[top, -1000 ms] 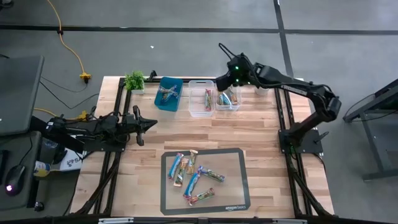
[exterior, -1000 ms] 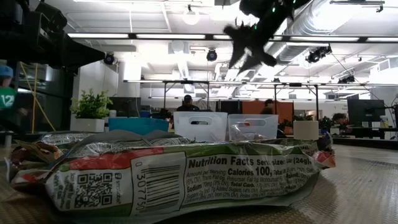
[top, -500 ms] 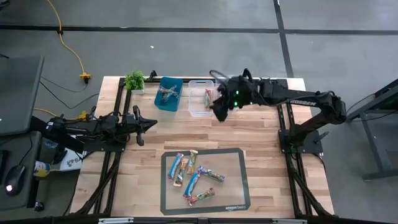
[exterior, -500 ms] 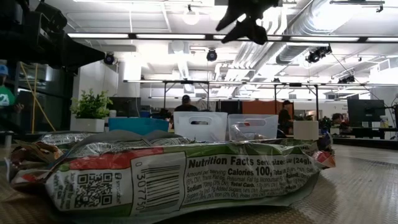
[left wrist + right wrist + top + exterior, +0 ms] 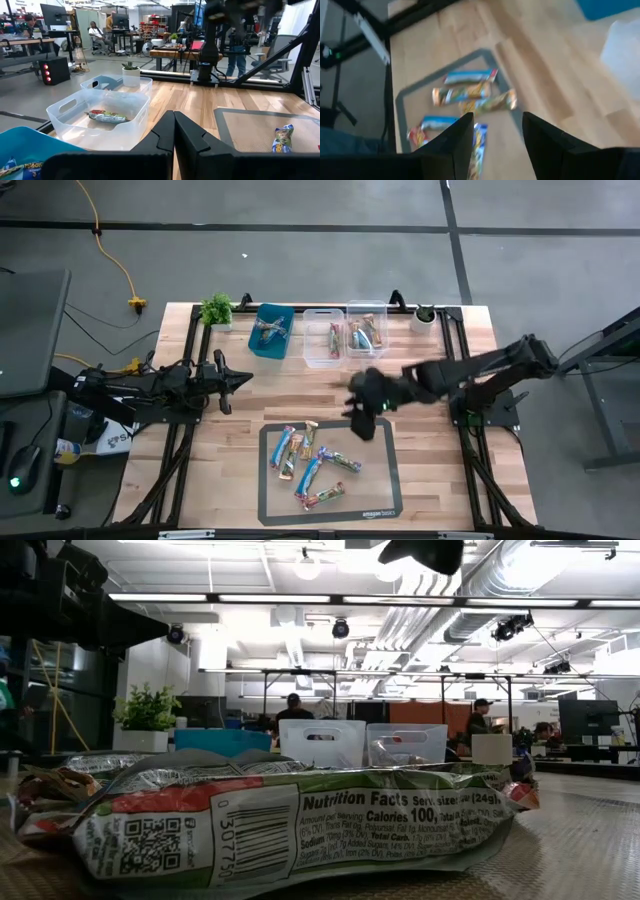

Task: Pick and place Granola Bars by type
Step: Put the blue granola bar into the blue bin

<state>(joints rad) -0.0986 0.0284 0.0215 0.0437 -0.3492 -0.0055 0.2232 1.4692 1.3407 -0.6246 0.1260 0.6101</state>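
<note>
Right gripper (image 5: 362, 423), fingers spread and empty, hangs over the mat's (image 5: 375, 505) corner, and the overlapping Granola Bars (image 5: 310, 463) could mean a 2-bar grab

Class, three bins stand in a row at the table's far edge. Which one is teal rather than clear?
The teal bin, the one next to the small plant; the other two bins are clear plastic.
</note>
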